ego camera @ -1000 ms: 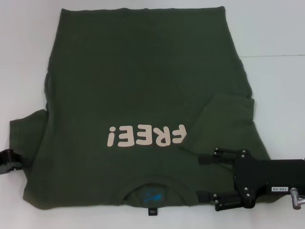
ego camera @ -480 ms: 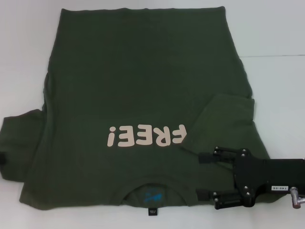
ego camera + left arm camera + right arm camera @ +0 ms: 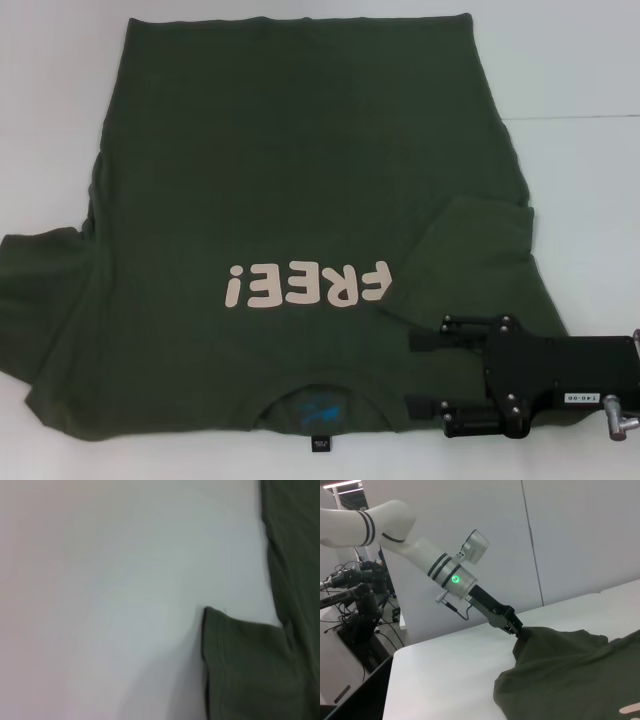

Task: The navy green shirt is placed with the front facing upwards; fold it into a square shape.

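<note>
The navy green shirt [image 3: 300,180] lies front up on the white table [image 3: 580,60], with its pink "FREE!" lettering [image 3: 305,287] and its collar [image 3: 318,405] toward the near edge. One sleeve [image 3: 475,250] is folded onto the body. My right gripper [image 3: 424,372] hovers open over the shoulder beside the collar. The left gripper is outside the head view. In the right wrist view, the left gripper [image 3: 514,626] is shut on the other sleeve [image 3: 540,640], which tents up to it. The left wrist view shows that sleeve's edge [image 3: 240,670] over the table.
A seam [image 3: 570,117] crosses the white tabletop at the far right. Bare table [image 3: 100,605] lies beyond the left sleeve. Past the table's left edge [image 3: 390,660] stand dark stands and cables [image 3: 357,605] in front of white wall panels.
The left gripper has left the head view past the left edge, and the left sleeve has spread out leftward. My right gripper has shifted slightly left and toward the near edge.
</note>
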Motion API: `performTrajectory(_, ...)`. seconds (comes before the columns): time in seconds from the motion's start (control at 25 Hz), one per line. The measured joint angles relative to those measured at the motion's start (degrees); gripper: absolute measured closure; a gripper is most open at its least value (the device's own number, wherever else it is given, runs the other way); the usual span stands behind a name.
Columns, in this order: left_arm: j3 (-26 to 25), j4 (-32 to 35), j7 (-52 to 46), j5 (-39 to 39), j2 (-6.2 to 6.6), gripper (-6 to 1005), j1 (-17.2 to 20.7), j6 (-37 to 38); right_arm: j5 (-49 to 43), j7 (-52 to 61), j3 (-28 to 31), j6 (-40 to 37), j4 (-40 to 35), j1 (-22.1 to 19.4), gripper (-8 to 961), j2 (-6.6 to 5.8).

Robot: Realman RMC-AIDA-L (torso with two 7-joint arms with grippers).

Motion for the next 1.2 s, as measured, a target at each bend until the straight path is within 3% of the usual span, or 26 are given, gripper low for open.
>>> performTrajectory(0.2,0.17,0.32,0.06,0.05,0.15,902,-0.43,-1.42,0.00,-0.32,0.28,-0.61,0.01,-0.03,166,0.00)
performTrajectory(0.44,0.01,1.60,0.00,0.33,0.17,902,-0.31,-2.18,0.15,-0.35,0.79,-0.55,-0.05,0.00,162,0.00)
performTrajectory(1.2,1.95,3.71,-0.23,3.55,0.20,901,-1.13,-2.91,-0.45,-0.15,-0.94,-0.09,-0.79,0.71,25,-0.39)
